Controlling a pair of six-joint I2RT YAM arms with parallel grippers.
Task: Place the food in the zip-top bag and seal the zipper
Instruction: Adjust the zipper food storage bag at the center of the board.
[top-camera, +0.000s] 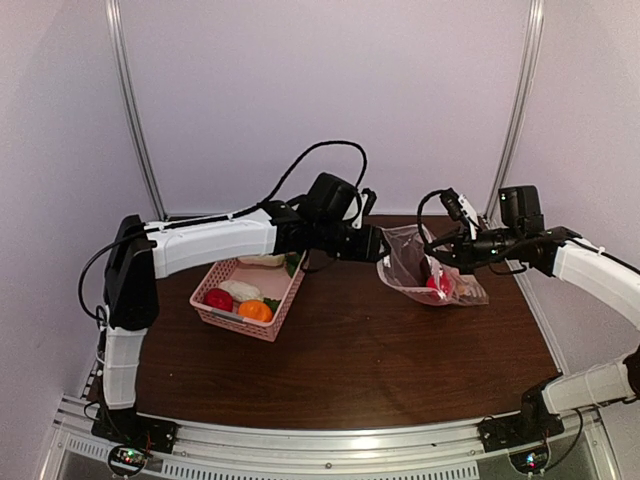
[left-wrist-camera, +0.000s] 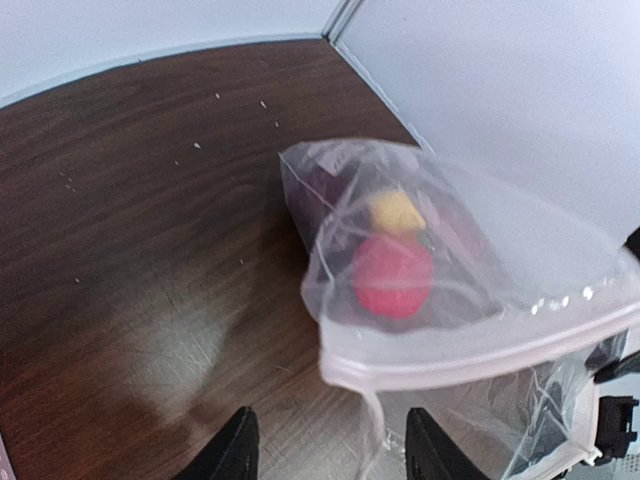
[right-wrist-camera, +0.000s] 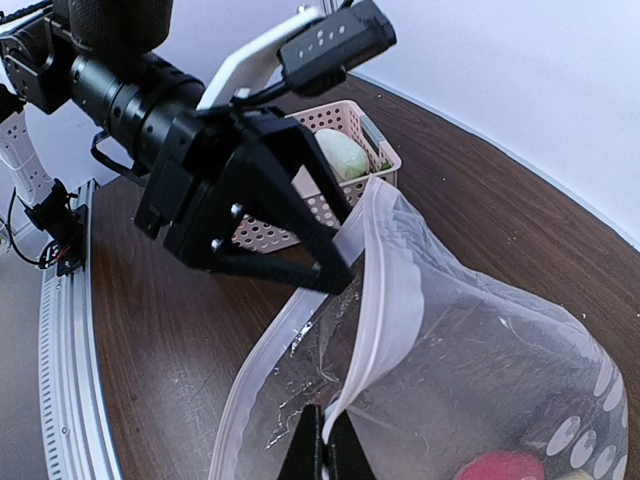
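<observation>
Right end effector (right-wrist-camera: 325, 418) pinches zip-top bag (right-wrist-camera: 470, 340) edge (red food (right-wrist-camera: 500, 467) inside).

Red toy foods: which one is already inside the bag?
The red one beside the yellow piece, inside the clear bag; the other red one lies in the pink basket.

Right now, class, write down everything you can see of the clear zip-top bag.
The zip-top bag is clear, crinkly plastic with a thicker whitish zipper along its open mouth. Its bottom lies on the table; the mouth is raised. The right pincer pinches the zipper; the left pincer straddles the rim, fingers apart. Inside show a red piece, a yellow one and a dark one.
</observation>
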